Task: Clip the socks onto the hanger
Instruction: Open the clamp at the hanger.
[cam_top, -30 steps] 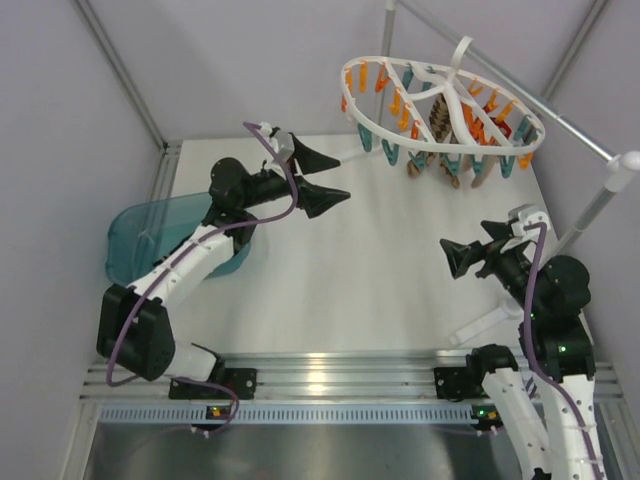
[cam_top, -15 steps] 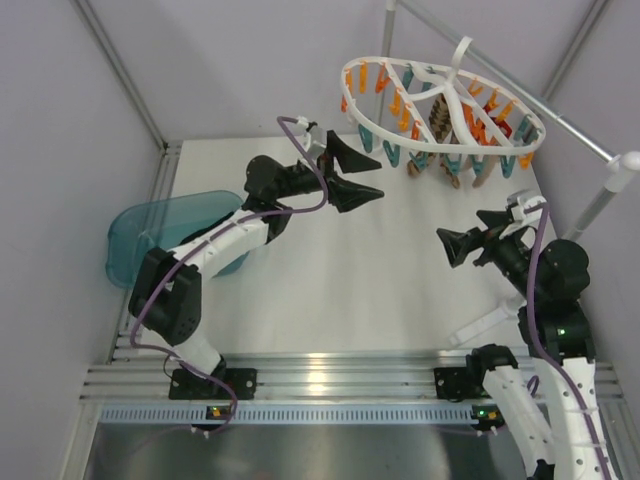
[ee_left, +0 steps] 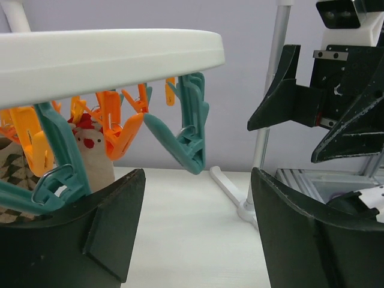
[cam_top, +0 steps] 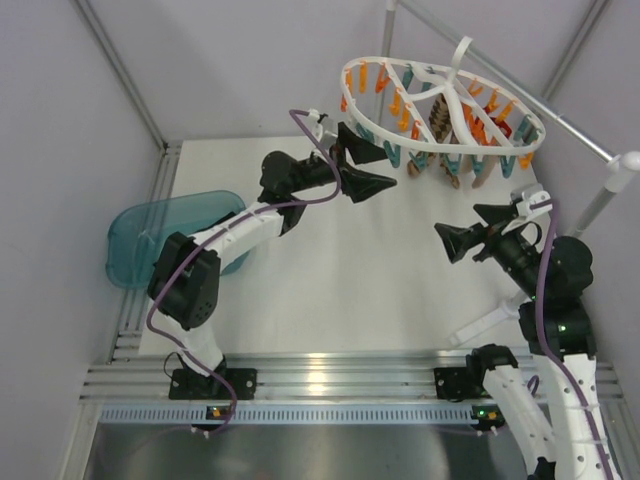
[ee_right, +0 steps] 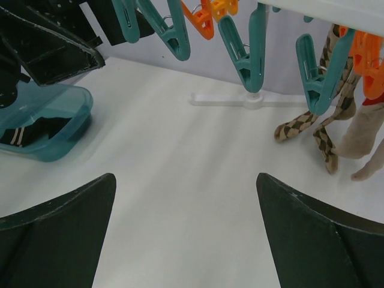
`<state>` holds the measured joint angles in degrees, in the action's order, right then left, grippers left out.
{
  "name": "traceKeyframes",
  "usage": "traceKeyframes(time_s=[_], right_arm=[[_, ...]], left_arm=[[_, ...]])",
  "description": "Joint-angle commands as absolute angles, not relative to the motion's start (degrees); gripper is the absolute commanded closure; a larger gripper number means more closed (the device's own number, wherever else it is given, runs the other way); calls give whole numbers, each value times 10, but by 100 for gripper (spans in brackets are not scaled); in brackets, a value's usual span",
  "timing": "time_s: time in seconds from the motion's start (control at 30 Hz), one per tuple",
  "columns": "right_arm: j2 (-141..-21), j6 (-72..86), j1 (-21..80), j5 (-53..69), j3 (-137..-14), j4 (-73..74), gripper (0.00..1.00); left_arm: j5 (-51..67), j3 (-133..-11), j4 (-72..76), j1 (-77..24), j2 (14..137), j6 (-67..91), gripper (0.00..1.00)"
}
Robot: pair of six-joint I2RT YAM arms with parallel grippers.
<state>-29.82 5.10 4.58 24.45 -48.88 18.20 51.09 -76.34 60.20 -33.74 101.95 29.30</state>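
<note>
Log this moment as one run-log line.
left jaws open, empty, near hanger rim | right jaws open, empty, over table | striped sock in teal bin

Table (cam_top: 340, 270): white, plain, matte surface.
Left edge: a translucent teal bin (cam_top: 140, 235) sat there.
Far side: the pole stand's white foot (ee_right: 240, 99) lay flat.

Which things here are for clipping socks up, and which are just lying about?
For the job: hanger, striped black socks, left gripper, right gripper, both with jaws open.
Just about: teal bin holding those socks, brown patterned sock, beige sock, pole stand.
</note>
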Motion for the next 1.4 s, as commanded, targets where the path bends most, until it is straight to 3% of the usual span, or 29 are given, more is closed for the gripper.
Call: traceKeyframes(time_s=[0.0, 0.1, 0.3, 0.67, 1.13, 1.27, 1.37], right_arm=[[-305, 70, 40, 264, -511, 128, 0], [-311, 78, 40, 269, -509, 120, 0], [-316, 92, 40, 270, -503, 103, 0], [-323, 115, 40, 273, -504, 77, 0], [-364, 219, 45, 181, -507, 25, 0], [-377, 250, 52, 153, -517, 25, 0], [-386, 279, 61, 133, -521, 29, 0]], left_arm=[[483, -795, 654, -341, 1027, 311, 23], [476, -800, 656, -344, 1032, 321, 22], [484, -802, 671, -352, 1033, 327, 30], [478, -797, 668, -360, 1024, 327, 49], [444, -766, 592, -373, 979, 269, 80], [404, -752, 531, -378, 958, 223, 98], [359, -744, 459, -389, 939, 155, 100]])
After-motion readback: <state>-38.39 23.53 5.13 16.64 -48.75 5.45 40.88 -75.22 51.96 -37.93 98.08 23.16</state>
